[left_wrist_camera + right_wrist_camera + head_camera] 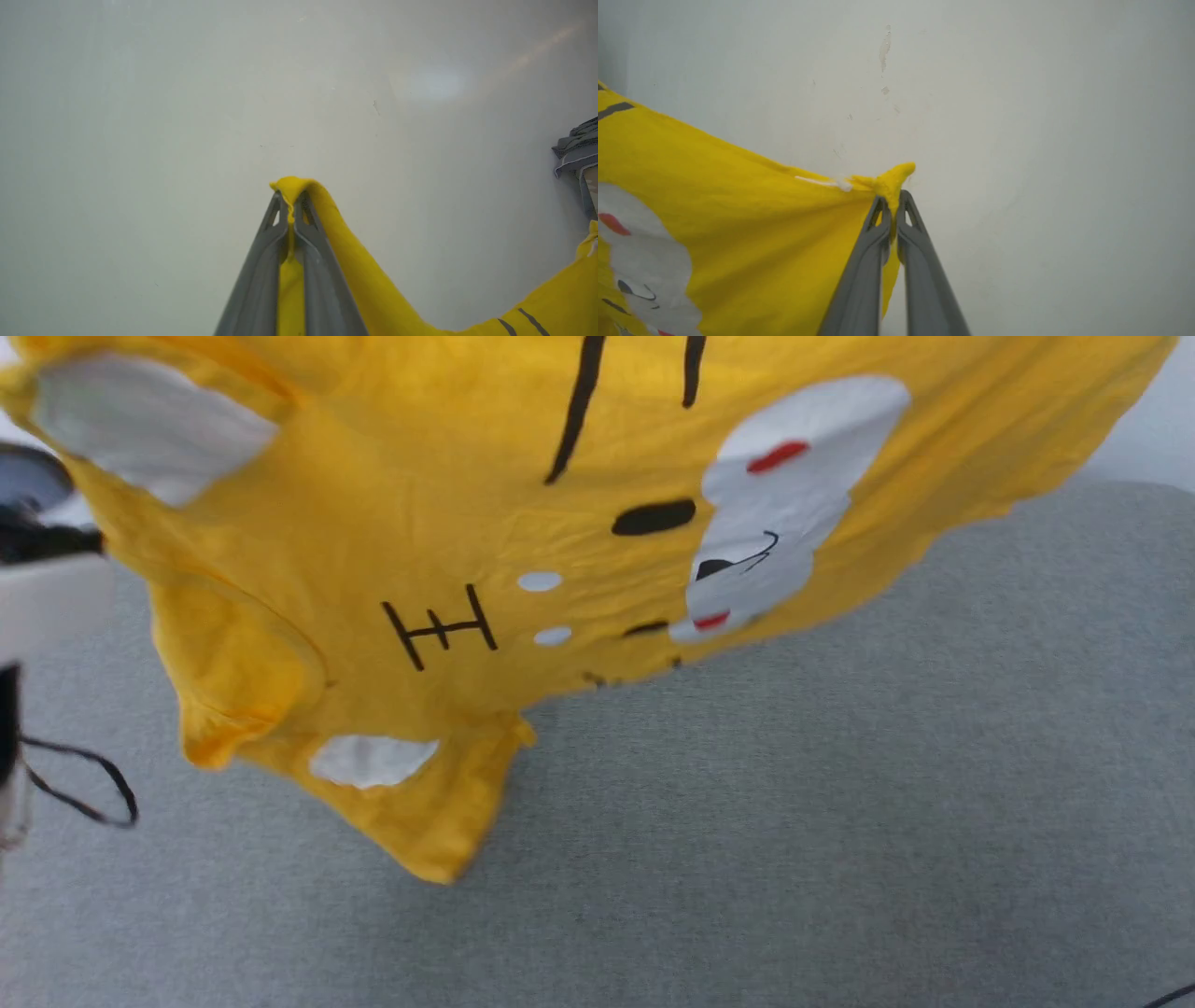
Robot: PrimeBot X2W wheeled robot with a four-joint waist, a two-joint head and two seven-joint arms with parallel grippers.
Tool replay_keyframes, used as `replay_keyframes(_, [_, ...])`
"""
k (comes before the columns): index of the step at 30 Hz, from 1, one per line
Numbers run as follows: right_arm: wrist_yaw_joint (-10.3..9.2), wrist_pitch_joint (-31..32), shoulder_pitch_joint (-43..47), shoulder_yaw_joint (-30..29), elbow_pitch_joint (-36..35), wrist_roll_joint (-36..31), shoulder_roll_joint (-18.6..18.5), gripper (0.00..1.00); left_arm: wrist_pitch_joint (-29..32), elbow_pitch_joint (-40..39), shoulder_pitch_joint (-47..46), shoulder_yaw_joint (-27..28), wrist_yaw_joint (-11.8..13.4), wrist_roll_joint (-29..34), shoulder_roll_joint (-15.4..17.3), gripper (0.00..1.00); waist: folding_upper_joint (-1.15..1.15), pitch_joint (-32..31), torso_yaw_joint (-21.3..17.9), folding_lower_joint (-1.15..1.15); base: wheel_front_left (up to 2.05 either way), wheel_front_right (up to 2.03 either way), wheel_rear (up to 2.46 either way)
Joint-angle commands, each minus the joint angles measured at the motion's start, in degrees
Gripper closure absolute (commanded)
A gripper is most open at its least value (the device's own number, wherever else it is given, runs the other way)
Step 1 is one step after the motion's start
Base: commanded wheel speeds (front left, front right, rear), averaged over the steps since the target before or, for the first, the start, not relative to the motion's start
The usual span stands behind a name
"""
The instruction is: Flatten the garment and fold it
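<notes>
1. Item: bright yellow short-sleeved cotton T-shirt [420,523] with a cartoon face print of white patches, black lines, and red and black dots.
2. State: hanging spread in the air, printed side facing the head view, lightly creased.
3. Pose: one sleeve lowest; two upper corners bunched into pinched peaks.

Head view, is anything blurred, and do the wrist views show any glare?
Head view: the garment is soft, smeared along its right edge; the grey surface is sharper. Left wrist view: a pale glare patch on the white background, upper right. Right wrist view: even light, no glare, print soft at lower left.
</notes>
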Motion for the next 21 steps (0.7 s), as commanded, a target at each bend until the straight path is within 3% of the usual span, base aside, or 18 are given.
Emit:
replay_keyframes(1, [-0.11, 0.2, -1.0, -0.5, -0.2, 0.0, 0.0, 1.00, 0.5, 0.5, -2.2, 0.6, -0.2, 0.4, 0.7, 1.00, 0.00, 0.6, -1.8, 0.01, 0.00, 0.00, 0.00])
replay_keyframes(12, [-0.11, -2.6, -7.5, -1.7, 4.1, -0.4, -1.1, 1.00, 3.7, 8.6, -17.4, -0.9, -3.2, 0.1, 2.2, 1.00, 0.00, 9.7, -3.7, 0.01, 0.00, 0.00, 0.00])
replay_keyframes(21, [-0.11, -10.0, -22.2, 4.9, 16.1, -2.2, -0.3, 1.00, 1.8, 22.7, -33.2, -5.5, -7.8, 1.4, -1.2, 1.00, 0.00, 20.5, -4.5, 0.01, 0.00, 0.00, 0.00])
